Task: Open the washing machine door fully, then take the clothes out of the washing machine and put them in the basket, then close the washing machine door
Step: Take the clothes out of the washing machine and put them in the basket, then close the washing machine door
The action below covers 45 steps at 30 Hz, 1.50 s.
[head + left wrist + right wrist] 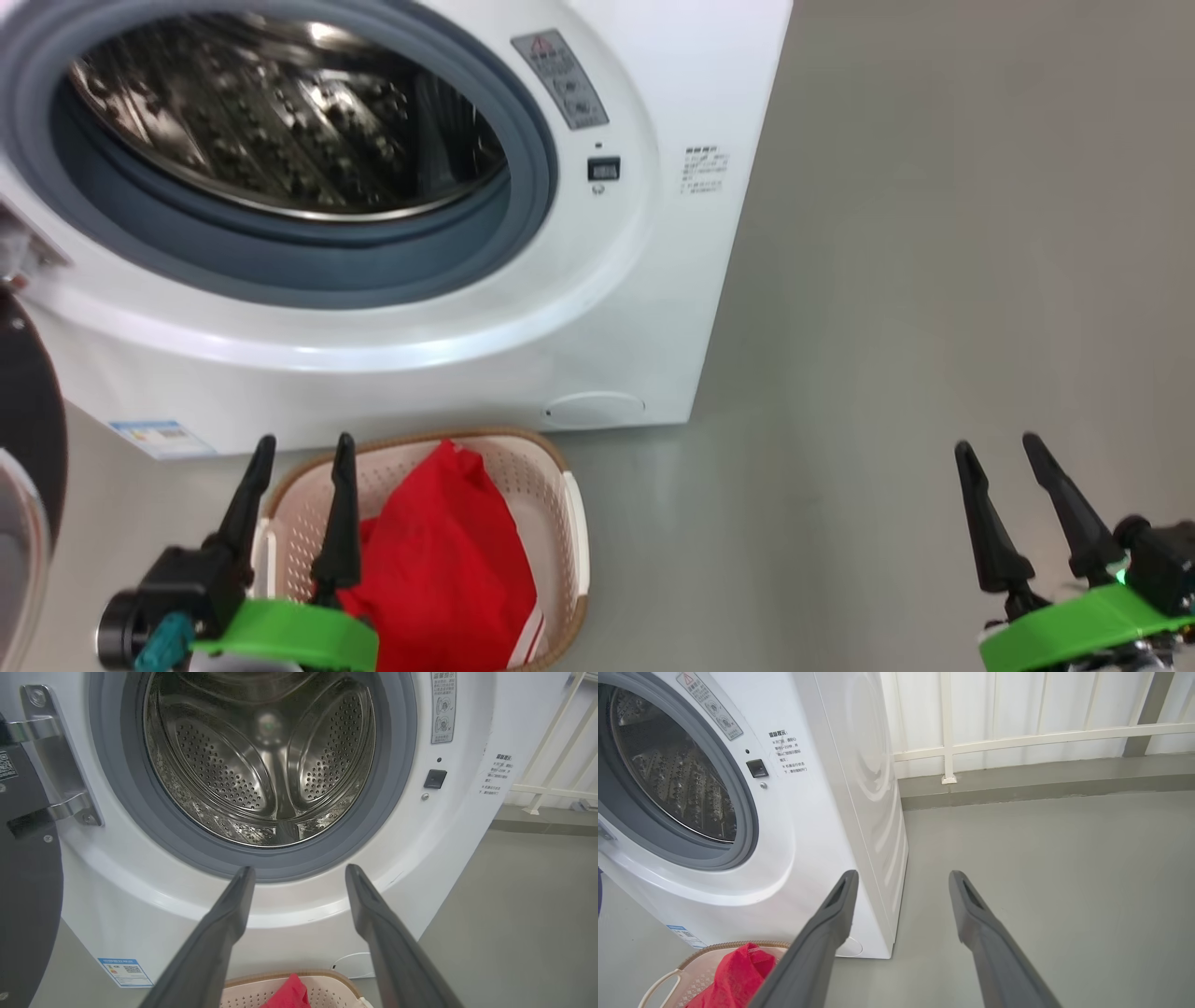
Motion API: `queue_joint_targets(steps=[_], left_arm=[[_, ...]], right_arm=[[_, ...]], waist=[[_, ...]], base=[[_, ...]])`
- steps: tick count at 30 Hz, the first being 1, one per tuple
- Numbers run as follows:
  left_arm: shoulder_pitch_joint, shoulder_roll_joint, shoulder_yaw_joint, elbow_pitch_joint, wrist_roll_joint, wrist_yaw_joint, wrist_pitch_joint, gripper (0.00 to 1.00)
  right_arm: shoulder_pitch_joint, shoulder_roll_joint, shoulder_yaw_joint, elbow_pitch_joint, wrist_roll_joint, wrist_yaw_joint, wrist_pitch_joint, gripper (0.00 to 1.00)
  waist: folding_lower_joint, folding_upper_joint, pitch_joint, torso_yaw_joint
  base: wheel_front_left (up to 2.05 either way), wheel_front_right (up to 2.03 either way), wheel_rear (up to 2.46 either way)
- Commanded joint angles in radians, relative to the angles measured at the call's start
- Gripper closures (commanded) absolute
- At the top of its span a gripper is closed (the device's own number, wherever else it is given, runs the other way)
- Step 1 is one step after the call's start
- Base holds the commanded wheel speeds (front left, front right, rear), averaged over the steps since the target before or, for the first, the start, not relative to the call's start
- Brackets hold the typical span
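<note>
Now logging state. Found left end effector (306,441) with fingers spread wide, gripping nothing, poised over the left side of the basket (556,461). Found right end effector (996,442) likewise spread and empty, hanging over bare floor (887,327), well clear to the right of the washing machine (597,308). Located the clothes (439,551) just right of and below the left fingers: red garment heaped in the basket, striped red-and-white edge at the bottom. Checked drum (266,765) straight ahead of the left end effector: bare steel, no fabric seen. Located the washing machine door (28,896) to the left of the left end effector, swung out on its hinge (58,760), hence the unobstructed opening. Judged basket parked close before the machine's foot, below the opening, to keep each carry short. Judged unloading done, door closing not yet begun. Likely next: reach left behind the black rim, push toward the latch socket (435,778). Risk: fingers slipping on glossy rim.
</note>
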Motion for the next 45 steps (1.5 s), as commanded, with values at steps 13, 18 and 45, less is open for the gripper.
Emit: queue_joint_targets(steps=[13, 18, 45], left_arm=[[0.198, 0.021, 0.061, -0.138, -0.001, -0.021, -0.005, 0.0], [0.24, 0.021, 0.068, -0.163, -0.019, -0.015, -0.005, 0.0], [0.221, 0.021, 0.053, -0.167, -0.016, -0.005, -0.005, 0.0]], right_arm=[[0.131, 0.001, -0.03, -0.032, -0.015, 0.006, -0.006, 0.0], [0.159, 0.005, -0.047, -0.039, -0.018, 0.006, -0.006, 0.0], [0.138, 0.01, -0.047, -0.041, -0.02, 0.006, -0.006, 0.0]], waist=[[0.0, 0.0, -0.131, 0.009], [0.0, 0.0, -0.135, 0.014], [0.0, 0.0, -0.121, 0.009]], base=[[0.0, 0.0, 0.0], [0.0, 0.0, 0.0], [-0.2, 0.2, 0.0]])
